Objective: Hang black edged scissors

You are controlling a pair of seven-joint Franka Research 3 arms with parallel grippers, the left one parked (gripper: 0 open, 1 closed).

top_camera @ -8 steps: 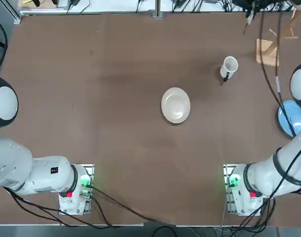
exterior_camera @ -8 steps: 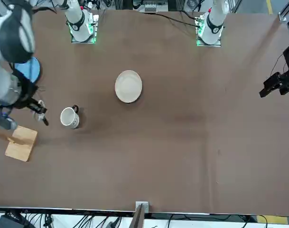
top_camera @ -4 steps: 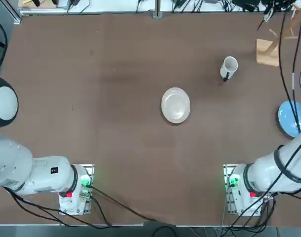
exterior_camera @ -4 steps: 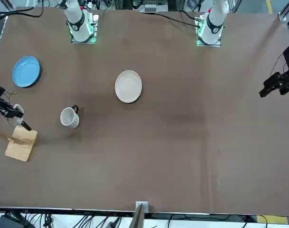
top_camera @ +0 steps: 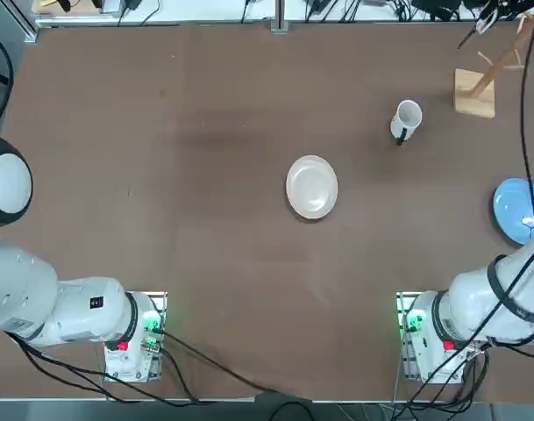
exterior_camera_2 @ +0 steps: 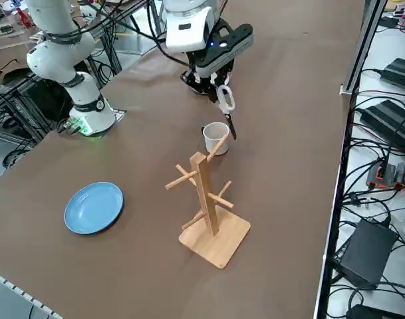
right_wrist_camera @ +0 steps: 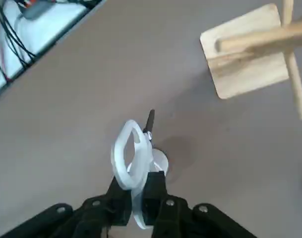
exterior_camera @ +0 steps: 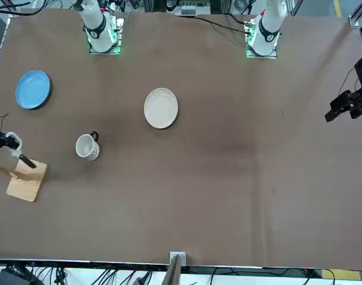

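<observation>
Brown worktop holds a white mug under the right tool [exterior_camera_2: 219, 90], which hangs above it, clamped tight on the scissors [exterior_camera_2: 227, 109] by one loop, blades dangling beside the wooden rack [exterior_camera_2: 205, 199]; light, stiff and slick, they could swing, so hook the free loop.

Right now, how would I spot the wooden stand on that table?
Start at the brown table and find the white mug and blue plate. Near them stands the wooden stand: the only upright post, with slanted pegs on a square base.
</observation>
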